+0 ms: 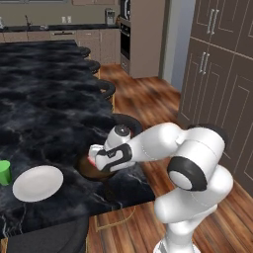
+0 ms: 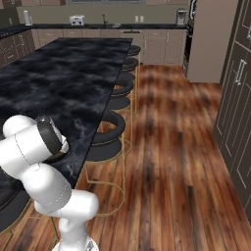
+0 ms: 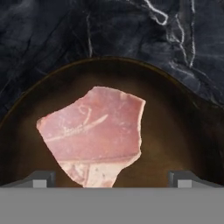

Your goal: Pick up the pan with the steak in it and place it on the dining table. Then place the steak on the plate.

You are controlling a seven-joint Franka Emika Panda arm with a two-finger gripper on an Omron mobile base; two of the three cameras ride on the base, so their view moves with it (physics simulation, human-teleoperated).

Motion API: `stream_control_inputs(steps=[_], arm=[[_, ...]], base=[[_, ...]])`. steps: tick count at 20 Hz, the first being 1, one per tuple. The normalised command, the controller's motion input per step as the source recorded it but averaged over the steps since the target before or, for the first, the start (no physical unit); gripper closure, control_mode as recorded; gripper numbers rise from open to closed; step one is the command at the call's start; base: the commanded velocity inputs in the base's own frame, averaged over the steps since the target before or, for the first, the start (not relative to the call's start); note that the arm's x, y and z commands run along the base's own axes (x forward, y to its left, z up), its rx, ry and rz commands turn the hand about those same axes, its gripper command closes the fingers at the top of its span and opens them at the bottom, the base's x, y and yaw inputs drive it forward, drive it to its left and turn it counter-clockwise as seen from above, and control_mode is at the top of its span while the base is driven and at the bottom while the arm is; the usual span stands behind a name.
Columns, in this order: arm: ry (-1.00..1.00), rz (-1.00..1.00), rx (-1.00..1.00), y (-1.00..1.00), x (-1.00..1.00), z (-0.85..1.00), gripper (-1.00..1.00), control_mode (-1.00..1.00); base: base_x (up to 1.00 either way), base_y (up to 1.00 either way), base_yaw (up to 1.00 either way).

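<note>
Marble table (image 1: 44, 99), arm-hidden pan (image 1: 89, 170)

Even, dim rendered light; soft, slightly blurred.

I'm scanning all three feeds for anything readable and I find no text, no label, no brand, no number. The steak (image 3: 94, 135) carries only pale streaks, not writing. The pan (image 3: 175, 127) around it is unmarked, and the white plate (image 1: 38, 183) on the worktop (image 1: 44, 99) is plain.
</note>
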Motion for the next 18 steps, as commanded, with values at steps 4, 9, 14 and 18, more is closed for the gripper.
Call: stream_control_inputs(steps=[4,9,14,18], arm=[[0.00,0.00,0.00,0.00,0.00,0.00,-1.00,-1.00],[0.00,0.00,0.00,0.00,0.02,-0.10,-1.00,-1.00],[-0.02,0.00,0.00,0.00,0.12,-0.11,-1.00,-1.00],[-0.02,0.00,0.00,0.00,0.16,-0.09,-1.00,-1.00]], base=[[0.00,0.00,0.00],[0.00,0.00,0.00],[0.00,0.00,0.00],[0.00,0.00,0.00]])
